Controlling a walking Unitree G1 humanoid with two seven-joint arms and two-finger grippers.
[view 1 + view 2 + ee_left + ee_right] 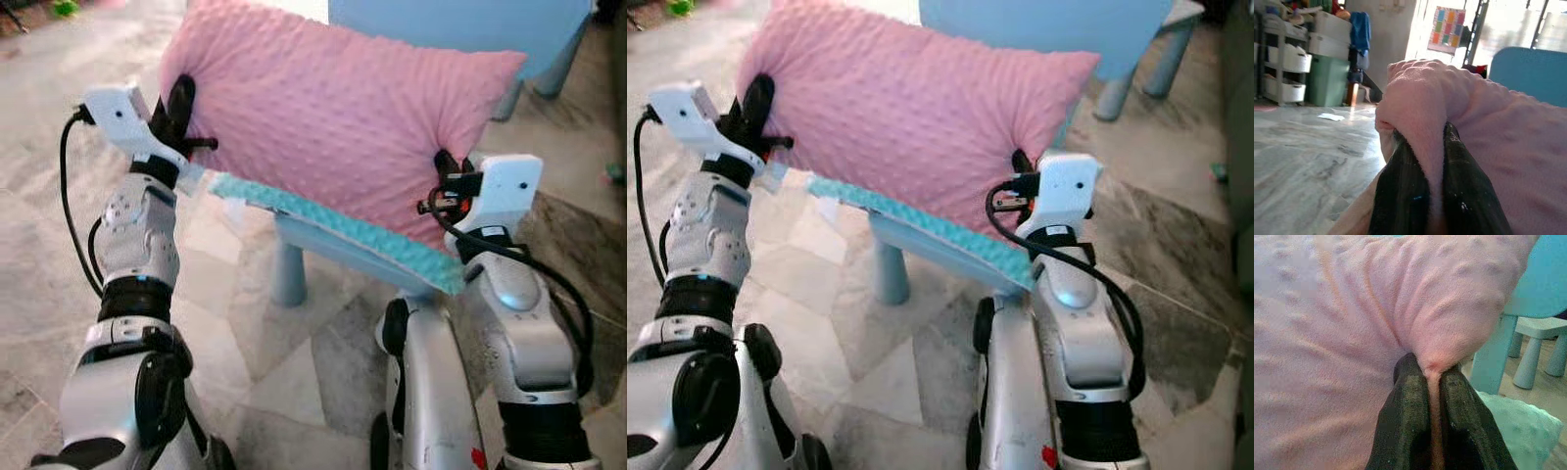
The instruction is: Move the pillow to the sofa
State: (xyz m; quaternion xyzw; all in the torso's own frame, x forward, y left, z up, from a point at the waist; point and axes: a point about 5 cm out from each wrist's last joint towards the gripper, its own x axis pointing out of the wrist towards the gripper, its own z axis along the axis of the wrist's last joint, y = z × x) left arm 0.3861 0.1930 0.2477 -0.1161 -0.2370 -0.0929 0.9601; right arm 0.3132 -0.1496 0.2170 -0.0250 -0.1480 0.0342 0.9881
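A pink dotted pillow (333, 117) hangs in the air between my two arms, above a small light-blue chair. My left gripper (179, 110) is shut on the pillow's left corner; in the left wrist view its black fingers (1400, 196) pinch a fold of the pink fabric (1430, 122). My right gripper (446, 166) is shut on the pillow's lower right corner, and in the right wrist view the fabric edge (1434, 377) is squeezed between the fingers (1405, 421). A teal dotted cushion (343, 230) lies on the chair seat just under the pillow.
The light-blue chair (289, 269) stands on the marbled floor right in front of me, its back (470, 20) behind the pillow. A small pale stool (1540, 338) stands further off. White and green storage bins (1308, 58) line a far wall.
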